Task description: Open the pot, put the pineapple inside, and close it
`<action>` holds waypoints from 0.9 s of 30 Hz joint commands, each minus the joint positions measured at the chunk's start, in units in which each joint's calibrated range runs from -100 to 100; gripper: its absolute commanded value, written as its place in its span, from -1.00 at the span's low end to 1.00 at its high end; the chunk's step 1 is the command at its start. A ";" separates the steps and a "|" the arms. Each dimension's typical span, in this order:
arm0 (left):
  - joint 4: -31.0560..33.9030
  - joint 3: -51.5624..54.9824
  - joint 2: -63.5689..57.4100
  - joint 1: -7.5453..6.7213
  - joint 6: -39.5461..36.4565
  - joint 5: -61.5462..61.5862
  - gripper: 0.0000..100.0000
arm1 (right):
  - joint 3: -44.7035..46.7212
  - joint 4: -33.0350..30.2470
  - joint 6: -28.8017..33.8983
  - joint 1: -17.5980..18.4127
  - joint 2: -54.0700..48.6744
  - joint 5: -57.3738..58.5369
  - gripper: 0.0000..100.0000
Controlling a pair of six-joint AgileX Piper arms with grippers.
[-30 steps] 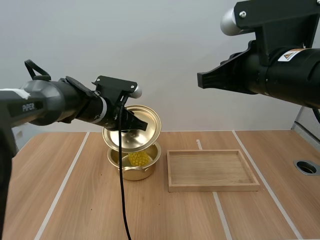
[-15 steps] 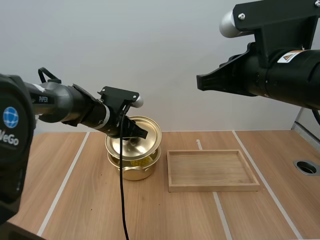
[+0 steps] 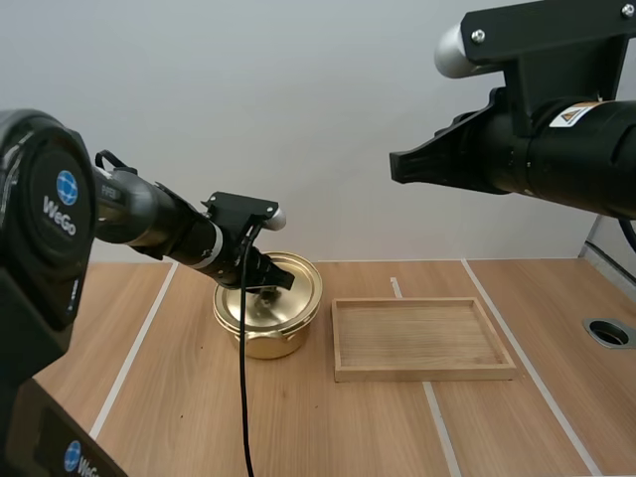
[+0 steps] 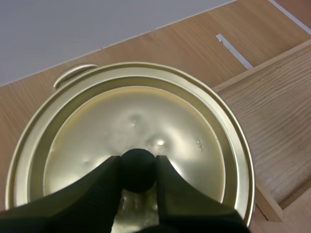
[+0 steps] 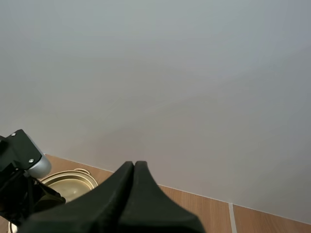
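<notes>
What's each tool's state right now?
Left tool: closed on the lid knob.
Right tool: closed, holding nothing.

Brass-gold pot [image 3: 263, 340] stands upright directly beneath the left pincer [image 3: 270, 281]; its round, dished gold lid [image 4: 146, 116] sits on the rim, covering the opening; the lid's black knob [image 4: 138, 171] is pinched between the pincer's tips; one loop handle [image 4: 73, 74] juts out on the side beyond the pincer.
</notes>
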 commanded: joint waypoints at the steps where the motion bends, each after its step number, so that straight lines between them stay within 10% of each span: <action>1: -0.93 0.38 1.26 -0.16 0.92 0.13 -1.00 | -0.11 0.49 0.02 -0.33 -0.71 -0.28 -1.00; 27: -1.51 0.38 7.45 -0.16 2.82 -3.10 -0.96 | -0.11 0.49 0.02 -0.33 -0.71 0.41 -1.00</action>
